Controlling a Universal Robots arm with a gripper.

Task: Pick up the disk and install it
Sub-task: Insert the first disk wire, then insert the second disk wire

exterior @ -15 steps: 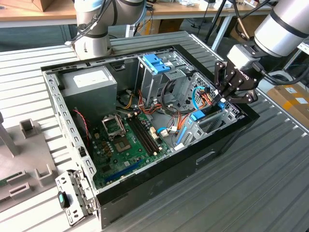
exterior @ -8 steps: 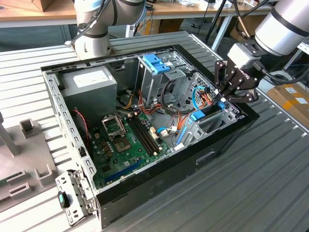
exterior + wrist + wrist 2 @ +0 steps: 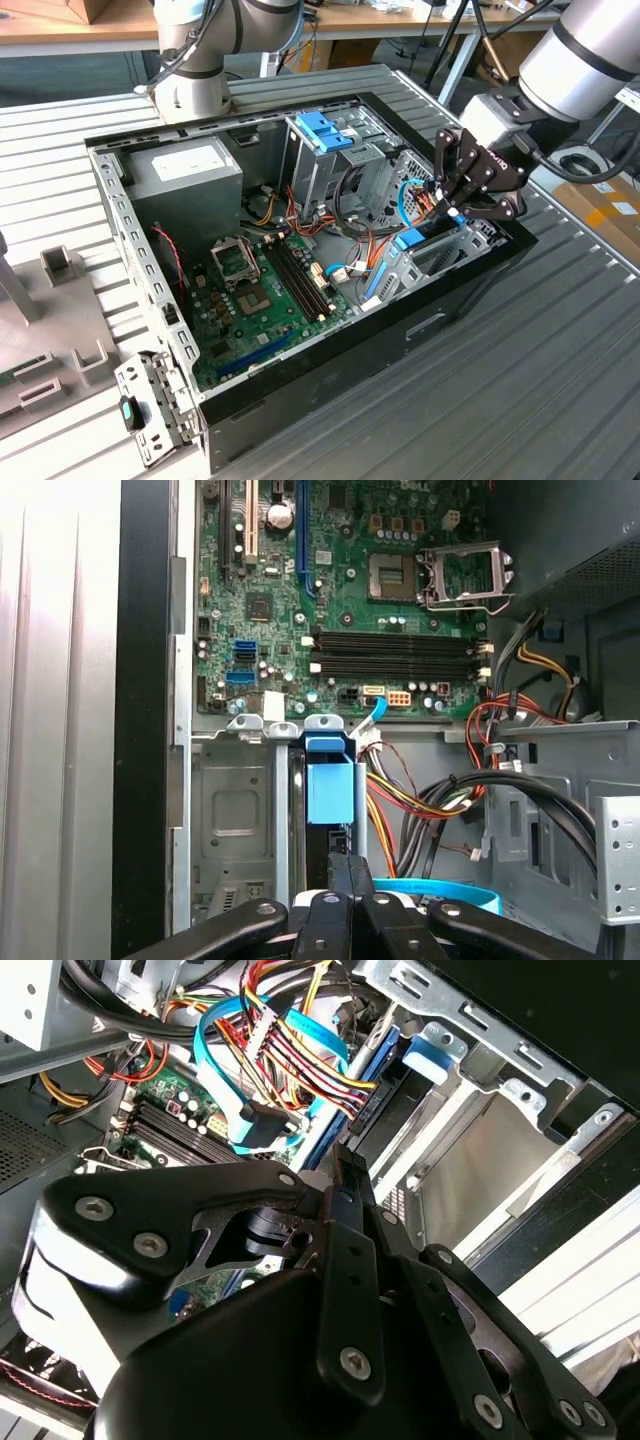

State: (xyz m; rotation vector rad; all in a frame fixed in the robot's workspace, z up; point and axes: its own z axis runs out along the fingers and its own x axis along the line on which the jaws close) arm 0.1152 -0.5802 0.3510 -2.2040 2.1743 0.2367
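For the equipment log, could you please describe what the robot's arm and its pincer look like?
The arm is a thick, rounded, silver-grey tube with a black band. A black cable loops beside its wrist. The pincer is black metal, built of linked bars joined by silver screws.

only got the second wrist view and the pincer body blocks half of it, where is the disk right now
observer: In the first wrist view the disk stands on edge in a metal bay slot, its blue frame end toward the motherboard.
operator: where's the arm over the case
observer: In the exterior view the pincer hangs over that bay, at the exterior view's right end of the case.
operator: anything outside the case
observer: A metal bracket sits by its near corner.
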